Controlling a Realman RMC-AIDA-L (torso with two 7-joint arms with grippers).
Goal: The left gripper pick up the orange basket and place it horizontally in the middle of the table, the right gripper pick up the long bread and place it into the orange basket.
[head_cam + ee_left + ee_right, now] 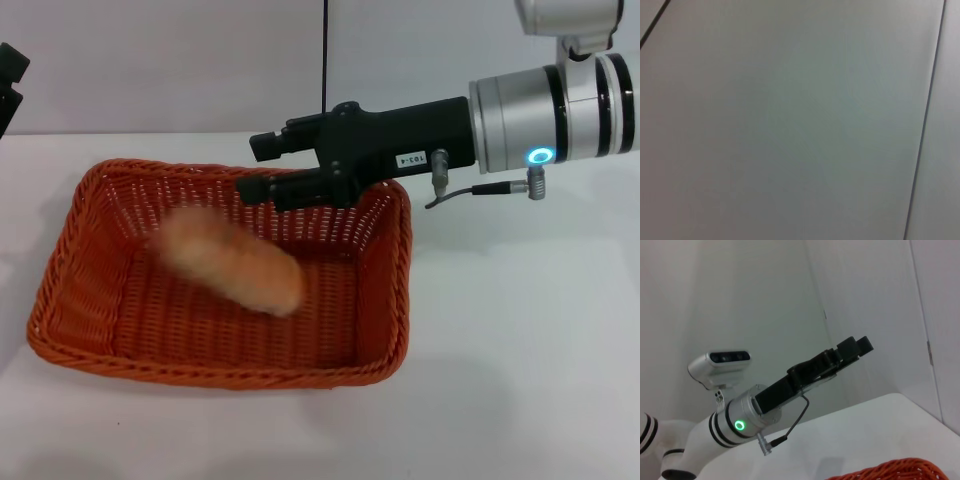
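The right gripper point(262, 166) reaches in from the right, stretched out level above the far rim of the basket. Its two black fingers stand apart, one above the other, and there is nothing between them: an empty, spread pincer. The left gripper point(10, 80) is away at the far left edge of the head view, off the work; the right wrist view catches it point(852, 351) raised in the air on its white arm, well above the tabletop.

Down to the scene itself. The table point(520, 350) is a plain white top, spread under everything. The orange basket point(220, 378) sits on it left of the middle, long side running across the head view, open mouth up, woven walls sloping outward. The long bread point(235, 262) shows as a blurred tan shape inside the basket, lying slantwise towards the middle of it, below and apart from the right gripper's fingers. Whether it touches the basket floor cannot be told through the blur.
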